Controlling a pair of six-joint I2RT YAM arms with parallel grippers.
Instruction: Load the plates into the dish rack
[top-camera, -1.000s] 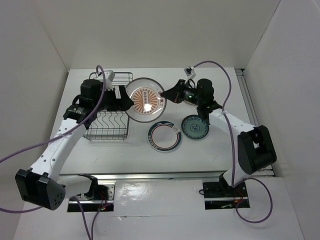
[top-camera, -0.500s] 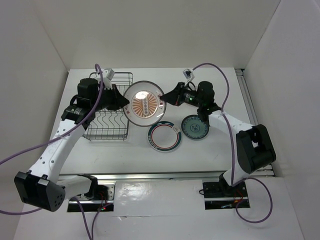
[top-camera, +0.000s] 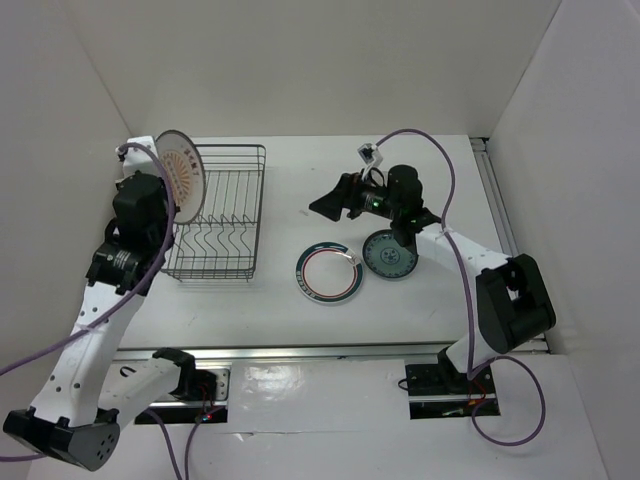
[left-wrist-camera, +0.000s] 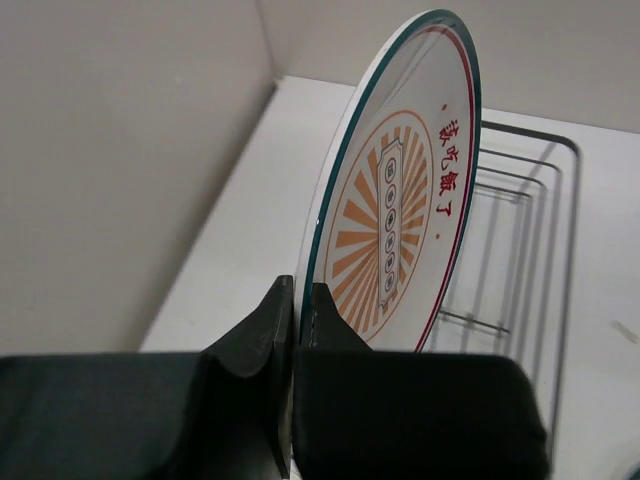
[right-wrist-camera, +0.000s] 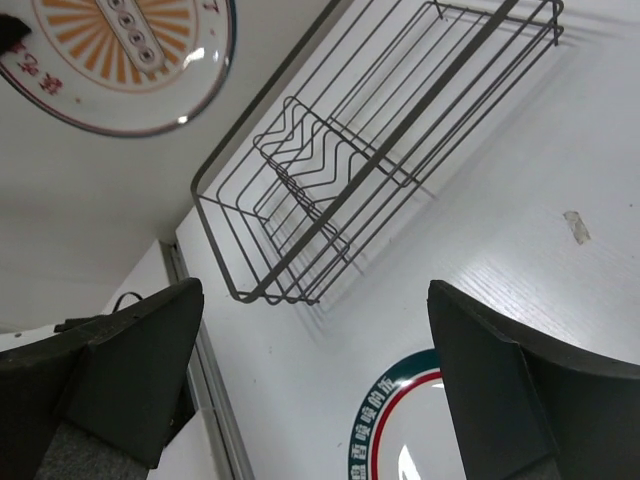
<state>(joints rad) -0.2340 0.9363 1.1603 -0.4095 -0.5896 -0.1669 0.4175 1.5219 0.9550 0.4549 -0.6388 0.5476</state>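
My left gripper is shut on the rim of the white plate with the orange centre pattern. It holds the plate on edge, upright, above the far left end of the dish rack. That same plate shows beyond the rack in the right wrist view. My right gripper hangs open and empty over the table right of the rack. The red-and-teal ringed plate lies flat below it. The blue-green plate lies flat under the right forearm.
White walls close in the table on the left, back and right. The left wall is close beside the held plate. A purple cable loops above the right arm. A metal rail runs along the near edge.
The orange-centred plate was held between both grippers over the middle. The right gripper has opened and let go, and the left arm has swung the plate left, turning it upright over the rack's left end.
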